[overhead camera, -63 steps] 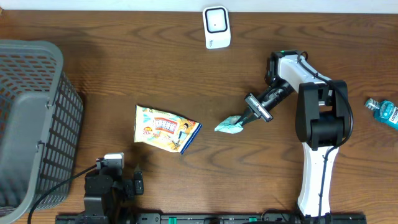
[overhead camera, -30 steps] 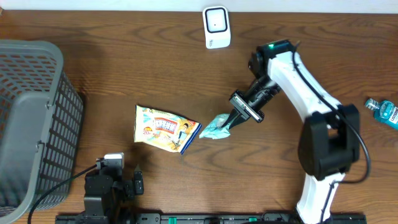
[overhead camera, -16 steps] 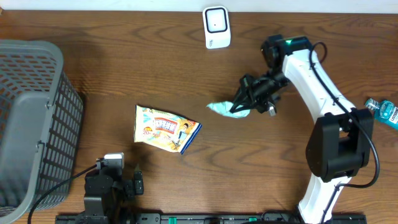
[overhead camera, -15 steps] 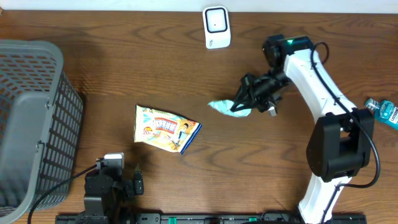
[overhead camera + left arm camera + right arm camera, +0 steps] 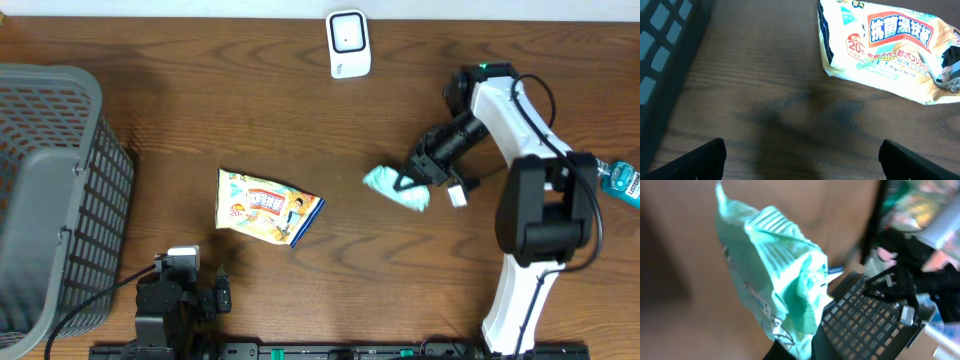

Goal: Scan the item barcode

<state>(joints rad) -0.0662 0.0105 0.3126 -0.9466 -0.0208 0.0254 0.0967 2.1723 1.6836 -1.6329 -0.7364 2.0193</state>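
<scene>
Right gripper (image 5: 417, 181) is clamped on the crumpled end of the mint-green packet (image 5: 392, 187), right of table centre. Whether the packet touches the wood can't be told. In the wrist view the packet (image 5: 775, 275) fills only part of the frame, its striped seal edge uppermost.

Out from the packet:
- White scanner (image 5: 348, 43) at 11 o'clock, near the far edge of the table (image 5: 250, 120), with bare wood between.
- Yellow snack bag (image 5: 268, 207) at 9 o'clock, apart, lying flat.
- Grey basket (image 5: 50, 190) further along at 9, at the left edge.
- Teal bottle (image 5: 620, 180) at 3 o'clock, cut off by the right edge.

Left gripper (image 5: 185, 290) sits at the near edge, at 8 o'clock. Its jaws are spread wide and hold nothing, with the snack bag (image 5: 885, 47) ahead.
</scene>
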